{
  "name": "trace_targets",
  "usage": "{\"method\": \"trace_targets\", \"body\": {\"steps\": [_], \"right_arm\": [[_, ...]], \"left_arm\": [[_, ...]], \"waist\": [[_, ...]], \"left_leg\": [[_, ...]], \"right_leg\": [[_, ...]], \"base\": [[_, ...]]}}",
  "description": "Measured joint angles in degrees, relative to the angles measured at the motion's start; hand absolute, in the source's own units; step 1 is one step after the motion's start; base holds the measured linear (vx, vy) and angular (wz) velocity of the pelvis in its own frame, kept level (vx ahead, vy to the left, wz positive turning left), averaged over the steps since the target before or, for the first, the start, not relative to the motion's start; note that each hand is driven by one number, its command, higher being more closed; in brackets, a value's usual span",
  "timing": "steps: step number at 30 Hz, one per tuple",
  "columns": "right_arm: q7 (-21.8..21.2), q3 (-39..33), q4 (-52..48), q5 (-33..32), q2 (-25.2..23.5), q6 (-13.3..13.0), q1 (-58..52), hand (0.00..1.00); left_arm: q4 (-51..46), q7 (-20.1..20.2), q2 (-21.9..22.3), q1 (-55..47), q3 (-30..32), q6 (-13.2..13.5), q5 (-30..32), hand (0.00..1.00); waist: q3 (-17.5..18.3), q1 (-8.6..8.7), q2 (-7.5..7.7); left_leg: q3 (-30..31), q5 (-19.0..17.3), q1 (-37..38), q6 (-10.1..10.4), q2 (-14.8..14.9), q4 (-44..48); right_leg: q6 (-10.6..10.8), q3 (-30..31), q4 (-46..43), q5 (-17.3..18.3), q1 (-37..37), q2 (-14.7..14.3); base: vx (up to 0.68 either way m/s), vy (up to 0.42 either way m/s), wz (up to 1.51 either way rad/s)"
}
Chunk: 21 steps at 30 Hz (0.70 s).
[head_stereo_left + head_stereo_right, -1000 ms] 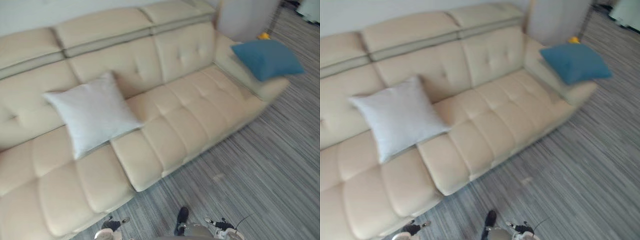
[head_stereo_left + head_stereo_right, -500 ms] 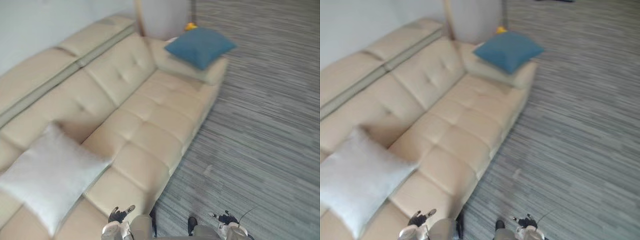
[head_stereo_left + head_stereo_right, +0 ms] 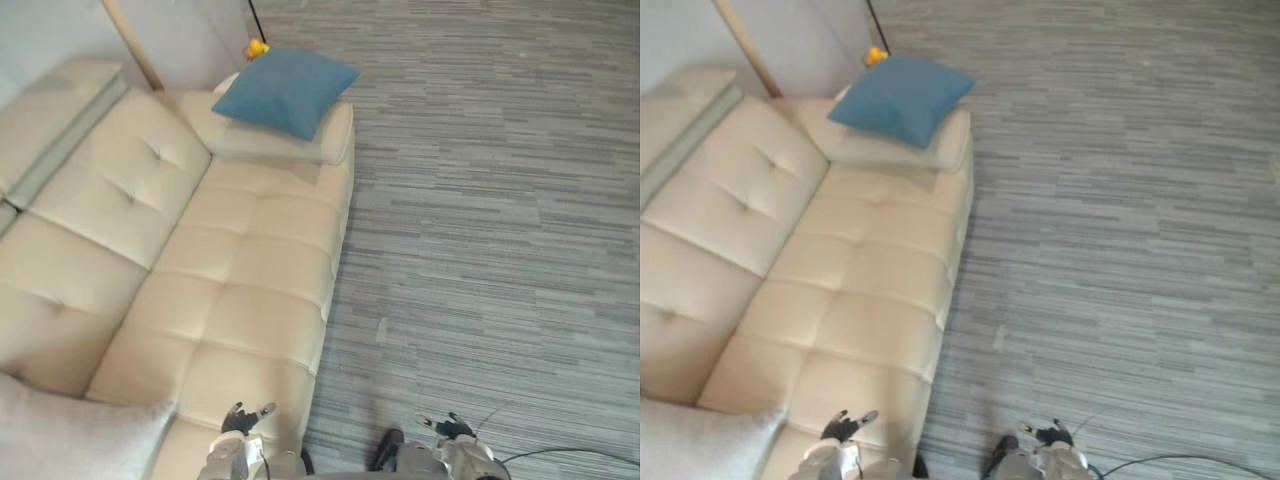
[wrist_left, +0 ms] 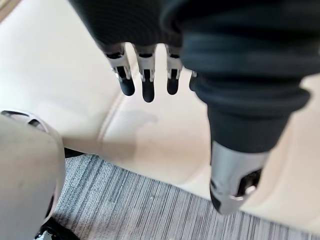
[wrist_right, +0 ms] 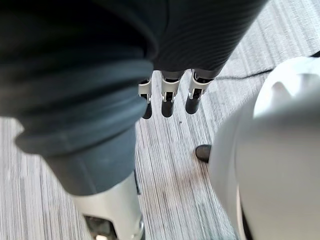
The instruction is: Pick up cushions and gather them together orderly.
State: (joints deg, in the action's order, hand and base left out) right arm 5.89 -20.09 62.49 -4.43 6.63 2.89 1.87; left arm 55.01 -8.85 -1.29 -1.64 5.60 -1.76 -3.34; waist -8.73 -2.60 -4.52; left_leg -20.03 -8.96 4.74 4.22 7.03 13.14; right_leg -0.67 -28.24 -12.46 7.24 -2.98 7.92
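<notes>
Resting on sofa arm [image 3: 325, 150]: blue cushion [image 3: 285, 90]
Seat [image 3: 240, 300]: grey cushion [image 3: 70, 445]
L robot hand [image 4: 147, 85]: fingers straight, empty
R robot hand [image 5: 169, 100]: same

Left hand [image 4: 142, 35], right hand [image 5: 172, 55]: dark ribbed covers, silver fingers [image 4: 147, 70], rounded dark tips.

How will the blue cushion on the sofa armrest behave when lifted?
The blue cushion looks plump and soft, so probably light and squashy, sagging if held by one corner. Lying flat on the sofa armrest, it should not roll.
</notes>
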Motion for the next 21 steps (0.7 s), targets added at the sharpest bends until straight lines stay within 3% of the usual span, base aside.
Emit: {"method": "trace_targets", "body": {"steps": [1,2,3,4,5,6,7,8,10,11,12,13,14,15,16,18,19,20,21], "right_arm": [[-0.02,0.08,0.42,-0.07,-0.18,-0.02,-0.05,0.0],[0.05,0.06,1.52,-0.1,-0.39,-0.02,-0.22,0.0],[0.08,0.06,1.76,-0.15,-0.46,0.08,-0.48,0.0],[0.27,0.06,1.84,-0.27,-1.03,0.24,-1.29,0.0],[0.48,0.04,1.72,-0.29,-1.19,0.21,-1.36,0.0],[0.96,0.1,1.42,-0.29,-1.54,0.33,-1.12,0.0],[1.18,-0.18,1.53,-0.29,-1.44,0.48,0.78,0.0],[1.21,-0.2,1.51,-0.3,-1.46,0.46,1.02,0.0],[1.24,0.01,1.08,-0.3,-2.17,-0.07,2.89,0.0],[1.24,0.02,1.03,-0.3,-2.39,-0.14,2.8,0.0],[1.21,-0.21,0.81,-0.29,-1.94,-0.05,2.42,0.0],[1.26,-0.41,-0.73,-0.26,-2.66,0.19,1.9,0.0],[1.3,-0.48,-1.24,-0.23,-3.18,0.15,0.84,0.0],[1.4,-0.76,-1.29,-0.17,-3.74,0.42,-1.11,0.0],[1.41,-1.07,-1.49,-0.1,-3.76,0.58,-3.07,0.0],[1.36,-1.24,-1.6,-0.18,-3.83,0.48,-3.73,0.0],[1.32,-1.63,-2.02,-0.12,-3.78,0.38,-3.07,0.0],[1.17,-1.57,-2.24,-0.12,-3.82,0.4,-2.82,0.0],[1.02,-1.34,-2.25,-0.09,-3.78,0.4,-2.63,0.0]], "left_arm": [[-0.48,0.05,-0.26,0.37,-0.51,0.09,0.9,0.0],[-0.89,0.08,-0.3,0.7,-0.5,0.08,1.05,0.0],[-0.95,0.09,-0.31,0.69,-0.49,0.09,1.04,0.0],[-1.1,0.16,-0.62,0.44,-0.41,0.02,0.98,0.0],[-1.44,0.12,-0.94,0.34,-0.43,0.1,0.99,0.0],[-1.83,0.18,-1.37,0.19,-0.42,0.11,0.99,0.0],[-2.84,0.2,-1.07,-0.41,0.08,0.18,0.79,0.0],[-2.92,0.19,-1.06,-0.51,0.13,0.27,0.81,0.0],[-3.34,0.16,-0.77,-0.9,0.7,-0.11,0.97,0.0],[-3.43,0.15,-0.55,-1.02,0.69,-0.13,0.99,0.0],[-2.7,0.15,1.09,-1.52,0.76,-0.01,1.01,0.0],[-2.71,0.19,1.67,-1.57,1.66,0.11,0.64,0.0],[-3.22,0.28,1.29,-1.47,1.98,0.08,0.91,0.0],[-3.18,0.15,-0.01,-1.39,2.02,-0.29,0.96,0.0],[-3.31,0.1,0.11,-2.4,1.8,-0.16,0.75,0.0],[-3.09,0.14,-0.04,-2.49,1.03,-0.14,0.84,0.0],[-2.39,0.13,-0.42,-2.07,-0.07,-0.31,0.85,0.0],[-1.7,0.15,-0.76,-1.77,-0.86,-0.37,0.84,0.0],[-1.28,0.17,-0.95,-1.56,-1.5,-0.32,0.83,0.0]], "waist": [[-0.58,0.74,1.34],[-1.28,1.24,2.11],[-1.37,1.24,2.19],[-1.47,1.2,2.31],[-1.58,1.13,2.47],[-1.81,0.14,2.93],[-2.41,-2.09,3.01],[-2.46,-2.23,2.96],[-2.91,-2.9,3.4],[-2.87,-2.93,3.6],[-1.23,-4.17,-0.37],[-1.41,-4.71,0.55],[-1.38,-4.31,2.02],[-1.62,-3.24,3.46],[-0.08,-3.39,3.69],[-0.01,-3.3,3.67],[-0.31,-3.09,3.41],[-0.24,-2.49,3.69],[-0.29,-2.38,3.76]], "left_leg": [[-0.1,-0.26,-3.65,0.41,1.3,6.85],[-0.7,-0.35,-8.55,0.53,4.5,16.27],[-1.47,-0.35,-9.85,0.52,5.75,19.19],[-1.29,-0.35,-12.66,0.53,8.95,24.9],[-0.94,-0.33,-13.36,0.55,9.75,26.34],[1.76,-2.59,-14.5,2.71,9.12,28.92],[7.32,-7.28,-12.32,3.05,2.95,27.18],[7.76,-7.67,-12.13,2.86,2.31,26.59],[11.37,-9.72,-11.47,-0.56,-6.19,14.9],[12.09,-9.29,-11.18,-1.24,-7.3,11.69],[13.38,-7.09,-11.94,-5.62,-5.52,5.43],[11.4,-6.9,-12.18,-6.27,-6.44,7.5],[10.19,-6.85,-11.52,-6.24,-7.58,7.8],[9.45,-7.18,-10.49,-6.36,-8.4,9.34],[9.79,-5.67,-8.75,-6.83,-8.87,6.15],[9.69,-4.92,-6.38,-7.43,-9.29,2.36],[9.54,-4.52,-4.68,-7.46,-9.15,0.68],[9.11,-3.99,-3.39,-6.59,-8.74,-0.56],[8.77,-3.58,-1.81,-6.04,-7.92,-1.67]], "right_leg": [[0.19,0.89,2.34,0.35,0.73,-0.52],[0.03,1.01,3.41,0.38,1.26,-1.72],[-0.29,1.3,3.56,0.52,1.38,-2.42],[-1.64,1.59,3.41,1.0,1.65,-4.5],[-2.11,1.68,3.13,1.24,1.62,-5.1],[-3.3,2.62,2.48,1.23,1.11,-6.05],[-4.75,7.72,3.51,0.46,0.41,-7.78],[-4.88,8.33,3.82,0.26,0.41,-8.02],[-5.37,16.01,8.78,-1.41,0.96,-10.43],[-5.25,17.04,10.34,-1.44,1.14,-10.84],[-4.11,18.47,6.74,-0.36,0.63,-14.34],[-3.22,18.58,-10.13,5.24,-2.48,-10.68],[-0.44,19.66,-11.24,8.66,-1.49,-8.34],[-0.4,21.02,-10.38,14.04,0.28,-6.68],[2.14,21.64,-10.36,15.48,0.06,-6.19],[7.95,18.49,-12.19,14.12,-0.07,-4.04],[8.05,16.13,-17.8,13.27,-2.37,-2.3],[5.1,13.37,-20.37,13.68,-3.81,-0.51],[4.51,10.78,-20.29,13.93,-4.24,1.19]], "base": [[-0.07,-0.133,0.34],[-0.09,-0.144,0.4],[-0.1,-0.149,0.44],[-0.08,-0.132,0.26],[-0.12,-0.155,0.1],[-0.17,-0.126,-0.82],[-0.14,-0.095,-0.94],[-0.16,-0.049,-1.39],[-0.18,-0.045,-1.19],[-0.17,-0.07,-1.42],[-0.06,-0.035,-1.43],[-0.03,-0.042,-1.29],[0.11,-0.058,-0.71],[0.14,-0.081,-0.52],[0.18,-0.082,-0.65],[0.16,-0.024,-0.53],[0.13,-0.005,-0.32],[0.21,-0.015,-0.24],[0.26,-0.044,-0.08]]}}
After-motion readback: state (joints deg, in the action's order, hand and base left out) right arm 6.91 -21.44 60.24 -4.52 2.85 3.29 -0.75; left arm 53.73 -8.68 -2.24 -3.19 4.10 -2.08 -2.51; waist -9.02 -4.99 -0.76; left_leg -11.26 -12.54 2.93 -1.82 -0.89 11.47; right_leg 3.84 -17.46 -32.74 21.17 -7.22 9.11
